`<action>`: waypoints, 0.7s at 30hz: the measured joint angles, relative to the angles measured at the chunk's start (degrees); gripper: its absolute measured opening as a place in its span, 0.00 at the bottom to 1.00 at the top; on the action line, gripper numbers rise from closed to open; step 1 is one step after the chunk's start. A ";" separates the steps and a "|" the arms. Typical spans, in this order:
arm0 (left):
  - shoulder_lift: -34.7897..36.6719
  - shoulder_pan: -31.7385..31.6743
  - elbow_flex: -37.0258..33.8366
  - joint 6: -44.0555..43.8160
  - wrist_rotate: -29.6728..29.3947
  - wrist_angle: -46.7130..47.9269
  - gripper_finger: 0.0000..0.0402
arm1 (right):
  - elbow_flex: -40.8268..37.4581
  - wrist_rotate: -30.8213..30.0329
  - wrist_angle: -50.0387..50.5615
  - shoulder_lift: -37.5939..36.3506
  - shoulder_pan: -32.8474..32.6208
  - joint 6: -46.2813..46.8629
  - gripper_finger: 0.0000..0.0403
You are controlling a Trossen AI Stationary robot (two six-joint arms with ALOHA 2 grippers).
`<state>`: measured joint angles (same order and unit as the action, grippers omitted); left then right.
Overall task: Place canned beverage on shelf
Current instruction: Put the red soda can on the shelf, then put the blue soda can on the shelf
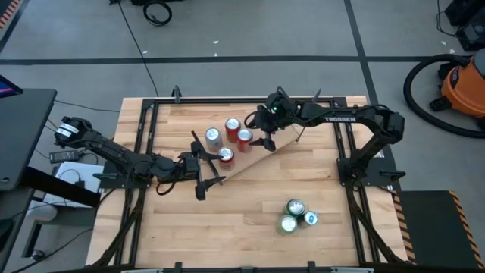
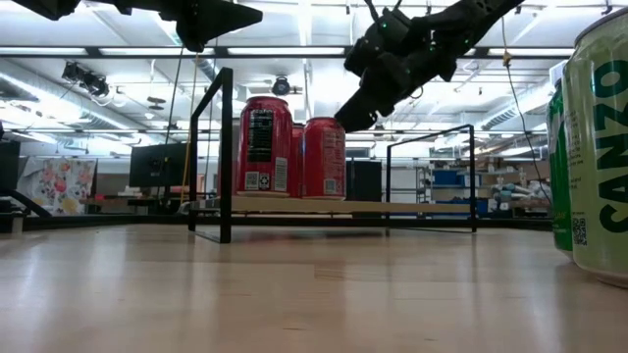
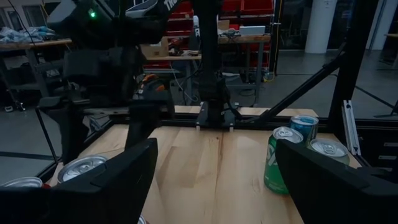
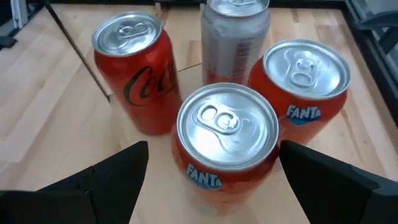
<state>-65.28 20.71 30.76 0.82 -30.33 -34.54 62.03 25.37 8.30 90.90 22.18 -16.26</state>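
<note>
The shelf (image 1: pixel 261 153) is a light-wood plank with black rod frames, lying aslant in the middle of the table; in the low view its plank (image 2: pixel 392 207) carries red cans (image 2: pixel 267 145). Several cans stand on it: a Coca-Cola can (image 4: pixel 130 68), a silver can (image 4: pixel 236 37) and two Fanta cans (image 4: pixel 305 81), (image 4: pixel 227 137). My right gripper (image 1: pixel 265 130) is open just above the nearer Fanta can, with a finger on either side and touching nothing. My left gripper (image 1: pixel 203 164) is open and empty, raised above the table to the left of the cans.
Three more cans, two green and one blue (image 1: pixel 297 214), stand near the table's front right; they also show in the left wrist view (image 3: pixel 280 158) and large at the low view's right edge (image 2: pixel 599 147). Bare tabletop lies between them and the shelf.
</note>
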 joint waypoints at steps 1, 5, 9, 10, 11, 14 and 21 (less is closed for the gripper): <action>0.00 -0.02 0.00 0.00 0.00 0.00 0.84 | -0.03 0.00 0.44 0.01 0.06 -0.03 0.92; 0.00 0.00 0.00 0.00 0.00 0.13 0.84 | -0.01 -0.21 1.76 -0.09 -0.83 -0.33 0.92; 0.00 -0.01 0.00 -0.02 0.00 0.22 0.84 | -0.01 -1.18 3.98 -0.27 -2.97 -0.25 0.92; 0.00 0.00 0.00 -0.02 0.00 0.25 0.84 | -0.01 -1.95 4.81 -0.27 -3.60 -0.27 0.92; 0.00 0.00 0.00 -0.02 0.00 0.26 0.84 | -0.01 -2.85 5.54 -0.27 -4.22 -0.25 0.92; 0.00 0.00 0.00 -0.02 0.00 0.26 0.84 | -0.01 -7.13 6.78 -0.27 -5.86 -0.29 0.92; 0.00 0.03 0.00 -0.28 0.00 0.43 0.84 | -0.03 -15.32 9.91 -2.00 -7.75 -0.25 0.92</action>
<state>-65.28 20.73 30.76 0.54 -30.33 -34.11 62.00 10.05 18.21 88.90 14.43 -16.51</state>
